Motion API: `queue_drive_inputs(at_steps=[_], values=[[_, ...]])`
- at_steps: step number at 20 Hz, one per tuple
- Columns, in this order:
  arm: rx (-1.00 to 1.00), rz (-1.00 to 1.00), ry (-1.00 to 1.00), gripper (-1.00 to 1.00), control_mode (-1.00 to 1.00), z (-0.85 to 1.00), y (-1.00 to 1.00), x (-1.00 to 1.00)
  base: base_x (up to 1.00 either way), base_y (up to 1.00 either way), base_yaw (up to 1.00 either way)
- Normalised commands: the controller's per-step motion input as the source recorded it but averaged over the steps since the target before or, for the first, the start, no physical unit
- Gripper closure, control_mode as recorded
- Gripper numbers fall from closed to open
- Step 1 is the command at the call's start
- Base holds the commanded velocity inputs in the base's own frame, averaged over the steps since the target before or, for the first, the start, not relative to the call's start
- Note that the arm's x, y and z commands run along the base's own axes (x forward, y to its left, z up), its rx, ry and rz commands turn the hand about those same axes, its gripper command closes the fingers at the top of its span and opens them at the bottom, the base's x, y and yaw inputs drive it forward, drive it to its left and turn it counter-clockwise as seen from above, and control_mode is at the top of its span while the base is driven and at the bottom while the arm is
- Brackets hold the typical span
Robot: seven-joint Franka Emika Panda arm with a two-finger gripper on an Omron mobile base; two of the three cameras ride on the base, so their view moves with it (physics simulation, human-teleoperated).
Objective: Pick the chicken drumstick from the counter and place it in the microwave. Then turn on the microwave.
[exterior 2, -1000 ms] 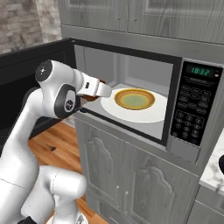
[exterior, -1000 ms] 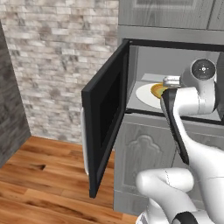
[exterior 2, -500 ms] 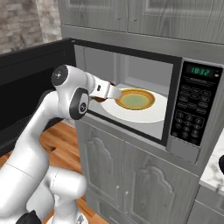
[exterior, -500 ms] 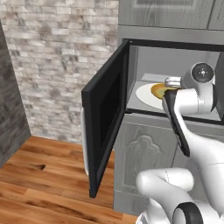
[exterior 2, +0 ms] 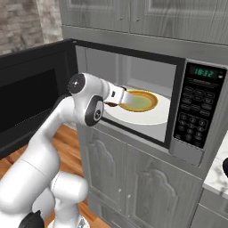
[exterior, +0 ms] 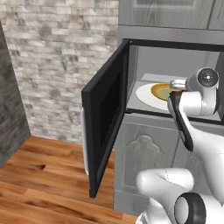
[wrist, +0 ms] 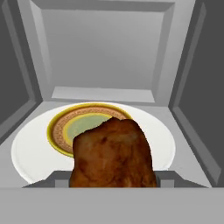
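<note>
The fingers (wrist: 113,186) hold the drumstick (wrist: 113,154) between them, spread about as wide as the meat, at the mouth of the open microwave (exterior 2: 178,67). To do this well, carry it in over the bowl (wrist: 83,127) on the white turntable (wrist: 162,140), lower it, and only then let go.

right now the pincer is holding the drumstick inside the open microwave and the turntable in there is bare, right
Not bare. The hand view shows a yellow-brown rimmed bowl on the white turntable. The rest stands: the pincer holds the chicken drumstick inside the open microwave.
</note>
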Motion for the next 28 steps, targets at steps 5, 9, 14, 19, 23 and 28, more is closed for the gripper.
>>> queue_drive_inputs(at_steps=[5,9,14,19,23,28], values=[[0.00,0.00,0.00,1.00,-1.00,-0.13,-0.07,0.32,0.00,0.00,0.00],[0.00,0.00,0.00,1.00,-1.00,-0.14,-0.03,0.31,0.00,0.00,0.00],[0.00,0.00,0.00,1.00,-1.00,-0.14,-0.08,0.25,0.00,0.00,0.00],[0.00,0.00,0.00,1.00,-1.00,-0.03,-0.06,0.27,0.00,0.00,0.00],[0.00,0.00,0.00,1.00,-1.00,-0.02,-0.01,0.28,0.00,0.00,0.00],[0.00,0.00,0.01,1.00,-1.00,-0.02,-0.06,0.30,0.00,0.00,0.00]])
